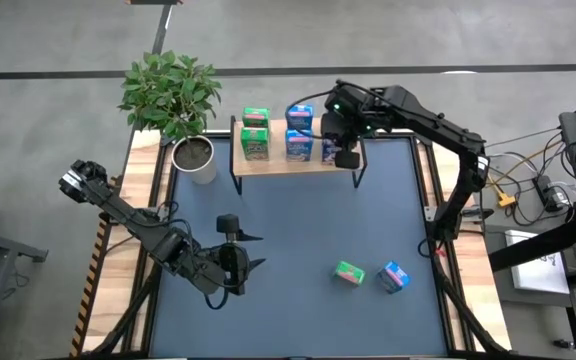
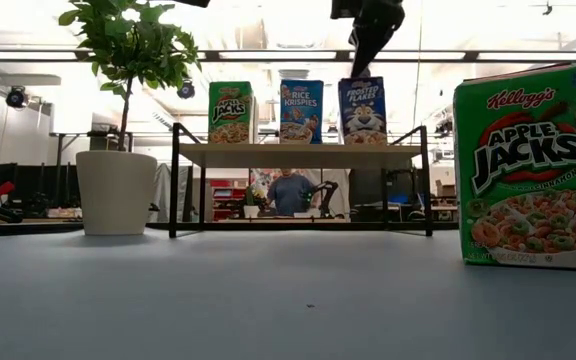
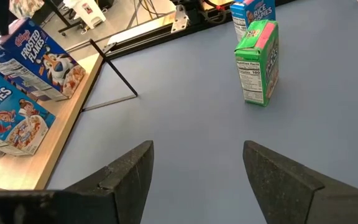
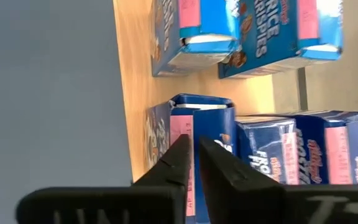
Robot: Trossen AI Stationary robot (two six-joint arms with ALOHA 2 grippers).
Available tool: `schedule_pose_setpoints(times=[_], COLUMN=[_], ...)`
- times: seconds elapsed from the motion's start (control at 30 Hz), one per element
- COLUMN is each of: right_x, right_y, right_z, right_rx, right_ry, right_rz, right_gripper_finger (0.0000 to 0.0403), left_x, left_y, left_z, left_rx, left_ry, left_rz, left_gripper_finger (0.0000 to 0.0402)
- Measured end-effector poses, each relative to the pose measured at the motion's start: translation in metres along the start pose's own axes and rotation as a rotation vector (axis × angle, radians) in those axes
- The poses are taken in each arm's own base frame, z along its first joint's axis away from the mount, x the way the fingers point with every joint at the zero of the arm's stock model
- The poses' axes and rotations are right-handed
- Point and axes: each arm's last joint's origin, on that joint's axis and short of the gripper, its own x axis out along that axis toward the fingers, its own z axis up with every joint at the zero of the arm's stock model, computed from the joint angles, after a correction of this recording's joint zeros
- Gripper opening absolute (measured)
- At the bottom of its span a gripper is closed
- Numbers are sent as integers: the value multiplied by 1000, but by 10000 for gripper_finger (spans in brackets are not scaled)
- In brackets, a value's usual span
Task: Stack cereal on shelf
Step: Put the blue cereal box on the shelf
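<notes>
The light-wood shelf (image 1: 298,162) stands at the table's far edge with several cereal boxes upright on it: green Apple Jacks (image 1: 255,133), blue Rice Krispies (image 1: 299,130) and dark blue Frosted Flakes (image 2: 363,110). My right gripper (image 4: 195,155) is shut, pointing down right over the top of the near Frosted Flakes box (image 4: 194,115) at the shelf's right end. A green box (image 1: 349,272) and a blue box (image 1: 394,276) stand on the table at the near right. My left gripper (image 3: 197,168) is open and empty over the table's near left. My right gripper comes from above, its shut fingertips (image 2: 353,72) at the top end (image 4: 180,124) of the near Frosted Flakes box, which stands upright on the shelf. I cannot tell whether the fingertips touch it.
A potted plant (image 1: 195,158) stands at the shelf's left end. Bare tabletop (image 1: 298,230) lies between the shelf and the two loose boxes. In the low view the green box (image 2: 530,165) stands close at the right, and a person (image 2: 290,190) shows beyond the table.
</notes>
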Motion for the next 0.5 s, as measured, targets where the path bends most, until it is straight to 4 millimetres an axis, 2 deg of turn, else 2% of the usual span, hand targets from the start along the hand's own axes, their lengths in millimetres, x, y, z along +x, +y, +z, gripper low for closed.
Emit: schedule_pose_setpoints(times=[0.17,0.5], right_x=[6,3], right_y=[2,3], right_z=[-2,-7], right_rx=[-7,-49], right_ry=[26,74], right_rz=[13,28], right_gripper_finger=[9,9], left_x=[0,0], left_y=[0,0], left_z=[0,0], left_rx=[0,0], left_ry=[0,0], left_rz=[0,0], left_gripper_finger=[231,231])
